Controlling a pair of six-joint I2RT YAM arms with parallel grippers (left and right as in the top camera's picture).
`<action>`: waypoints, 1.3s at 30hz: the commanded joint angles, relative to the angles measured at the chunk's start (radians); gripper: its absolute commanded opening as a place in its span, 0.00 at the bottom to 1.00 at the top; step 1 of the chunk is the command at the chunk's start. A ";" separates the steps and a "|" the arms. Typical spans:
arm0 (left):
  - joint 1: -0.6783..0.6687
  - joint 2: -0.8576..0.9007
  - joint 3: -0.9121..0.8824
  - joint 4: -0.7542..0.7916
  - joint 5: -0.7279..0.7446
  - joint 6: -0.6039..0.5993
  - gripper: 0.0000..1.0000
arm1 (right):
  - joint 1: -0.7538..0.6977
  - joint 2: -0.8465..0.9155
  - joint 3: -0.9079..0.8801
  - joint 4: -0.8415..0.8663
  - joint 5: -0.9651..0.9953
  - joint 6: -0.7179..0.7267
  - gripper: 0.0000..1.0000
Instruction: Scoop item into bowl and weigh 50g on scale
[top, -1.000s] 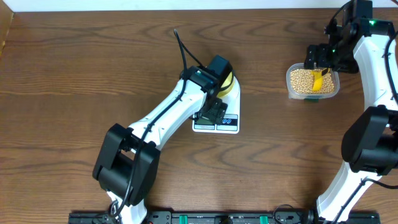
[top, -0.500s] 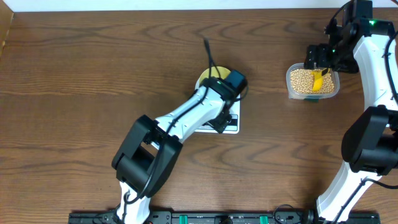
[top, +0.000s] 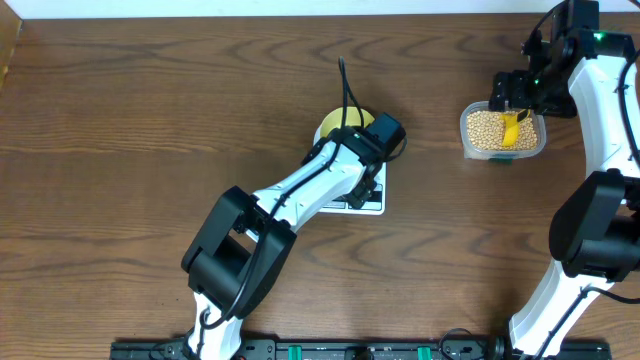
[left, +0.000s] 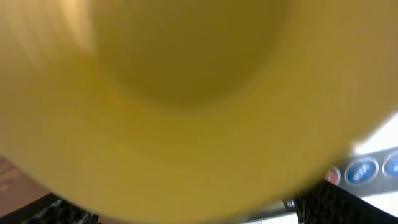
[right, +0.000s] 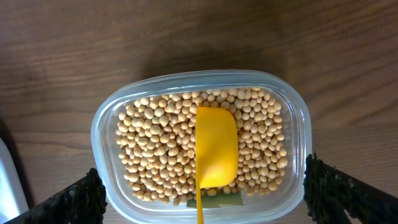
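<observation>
**Q:** Where do your beans (right: 155, 149) and bowl (top: 331, 127) sit?
**A:** The beans fill the tub (right: 292, 106) at upper right, with the scoop (right: 216, 146) lying on them. The bowl is on the scale (top: 370, 204), frame centre.
**Q:** Changes?
**A:** Your left gripper (top: 384, 137) has turned at the bowl, jaws wide apart, contact unclear. Your right gripper (right: 208, 199) is unmoved, jaws spread either side of the tub.
**Q:** Room?
**A:** The table (top: 120, 120) runs wide left of the scale. The tub lies near the right edge.
</observation>
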 joint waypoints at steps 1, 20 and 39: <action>0.008 -0.006 0.017 0.020 -0.017 0.030 0.98 | -0.002 0.006 0.018 -0.002 -0.005 -0.004 0.99; -0.049 -0.006 0.017 0.006 -0.037 0.088 0.98 | -0.002 0.006 0.018 -0.002 -0.005 -0.004 0.99; -0.027 0.014 0.013 0.010 -0.037 0.089 0.98 | -0.002 0.006 0.018 -0.002 -0.005 -0.004 0.99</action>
